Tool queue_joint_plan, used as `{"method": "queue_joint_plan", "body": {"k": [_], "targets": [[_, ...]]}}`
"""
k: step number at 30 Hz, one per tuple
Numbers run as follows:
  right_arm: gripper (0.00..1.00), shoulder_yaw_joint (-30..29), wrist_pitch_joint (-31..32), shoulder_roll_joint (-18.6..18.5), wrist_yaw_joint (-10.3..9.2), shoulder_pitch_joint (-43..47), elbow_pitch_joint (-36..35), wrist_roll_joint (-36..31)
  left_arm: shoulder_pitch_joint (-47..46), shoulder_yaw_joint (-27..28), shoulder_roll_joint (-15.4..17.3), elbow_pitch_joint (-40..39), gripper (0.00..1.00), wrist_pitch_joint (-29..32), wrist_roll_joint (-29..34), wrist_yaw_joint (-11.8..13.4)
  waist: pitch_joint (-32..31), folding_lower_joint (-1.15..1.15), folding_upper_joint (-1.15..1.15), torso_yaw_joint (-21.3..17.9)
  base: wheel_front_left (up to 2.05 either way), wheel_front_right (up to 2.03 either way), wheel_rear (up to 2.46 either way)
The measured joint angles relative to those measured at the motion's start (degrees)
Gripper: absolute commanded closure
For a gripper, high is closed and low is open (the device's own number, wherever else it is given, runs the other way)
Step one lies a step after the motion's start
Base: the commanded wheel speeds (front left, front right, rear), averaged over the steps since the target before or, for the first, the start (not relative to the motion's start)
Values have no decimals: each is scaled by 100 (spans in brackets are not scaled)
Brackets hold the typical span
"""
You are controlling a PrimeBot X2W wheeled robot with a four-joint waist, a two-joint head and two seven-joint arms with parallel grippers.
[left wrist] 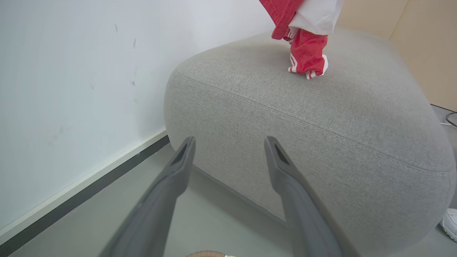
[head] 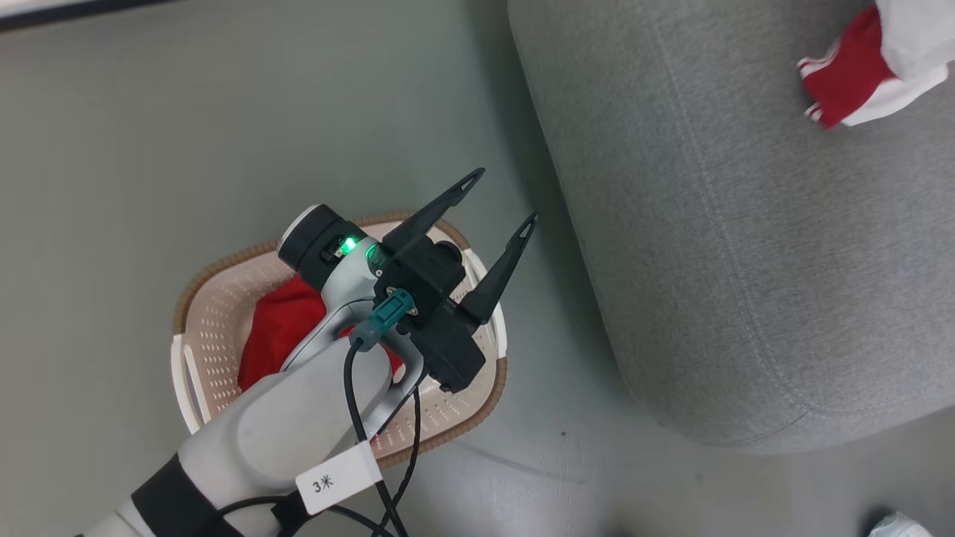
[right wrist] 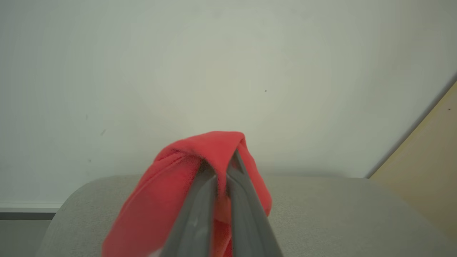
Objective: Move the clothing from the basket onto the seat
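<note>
Reader: Clothing (head: 280, 328) lay where?

Legend: One red bundle (head: 272, 343) was bunched in the basket (head: 216, 321), which stood on the floor (head: 112, 149) just beside the seat (head: 709, 261). A red-and-white garment (head: 850, 74) hung over the seat's far part. In the left wrist view its lower end touched the cushion and its upper part ran off the top edge.

Reader: Jaws stood how?

Legend: The left gripper (head: 506, 195) hovered above the basket, jaws spread wide and empty, fingers pointing toward the seat. The right gripper (right wrist: 221, 167) had its jaws pressed together, pinching a red fold, apparently of that same garment, with the seat below and beyond it.

Reader: Fabric of this kind would handle how?

Legend: Probably as light, limp, smooth stuff. It would sag and trail from any single hold, yet it was not fragile. The likely best hold on the bundle was its raised crest near the middle, taken deep so that doubled layers sat between the fingers. A thin hem or white trim might slip out, and a low reach risked nudging the basket's wall.
</note>
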Motion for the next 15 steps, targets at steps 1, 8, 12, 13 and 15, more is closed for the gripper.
{"method": "queue_joint_plan", "body": {"k": [1, 8, 12, 13, 15], "targets": [[100, 60, -43, 85, 0, 14, 78, -12, 1, 2, 4, 0, 0, 0, 0, 3, 71, 0, 0, -1, 0, 0, 0], [100, 185, -243, 569, -9, 553, 745, -12, 14, -104, 5, 3, 0, 19, 77, 2, 369, 0, 0, -35, 0, 0, 0], [72, 225, -343, 814, -37, 764, 991, 21, 46, -146, 7, 25, 0, 19, 118, 1, 336, -2, -1, -34, 0, 0, 0], [54, 238, -374, 849, -37, 778, 1007, 43, 48, -140, 5, 26, 0, 19, 114, 1, 318, -2, -1, -33, 0, 0, 0], [15, 250, -416, 898, -36, 821, 1055, 44, 70, -119, 5, 46, 0, 18, 105, 1, 280, -2, -1, -33, 0, 0, 0]]}}
